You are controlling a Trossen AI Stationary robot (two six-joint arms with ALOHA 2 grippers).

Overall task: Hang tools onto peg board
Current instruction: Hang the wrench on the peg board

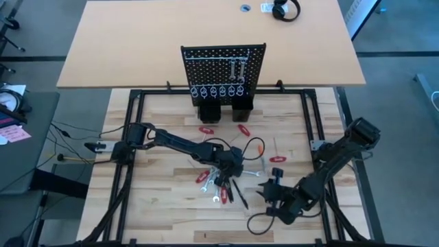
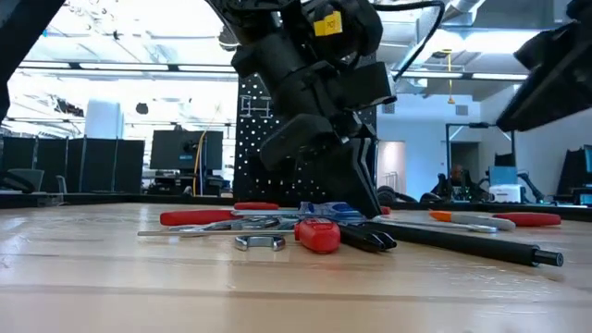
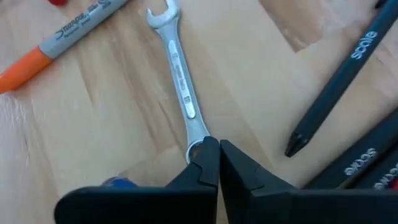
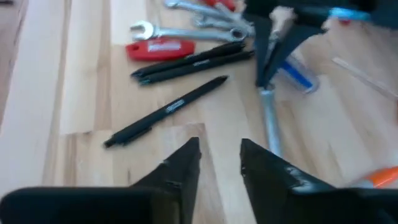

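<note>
The left hand (image 3: 219,163) is pinched shut on one end of a silver wrench (image 3: 180,81) lying flat on the tabletop (image 3: 249,68) — its long axis runs straight away from the fingertips, open end farthest. Beside it lie a "Sharpie" marker (image 3: 62,34) and black pens (image 3: 339,87) marked "scale". The right hand (image 4: 221,163) hovers open nearby.

We see black headphones (image 1: 285,9) at the upper right, a gauge (image 1: 8,98) at far left.

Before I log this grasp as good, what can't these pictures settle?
- Left gripper on wrench: its ring end is hidden under the fingertips in the left wrist view.
- Peg board, low view: the arm blocks its hooks.
- High view: the tool pile is too small to sort.
</note>
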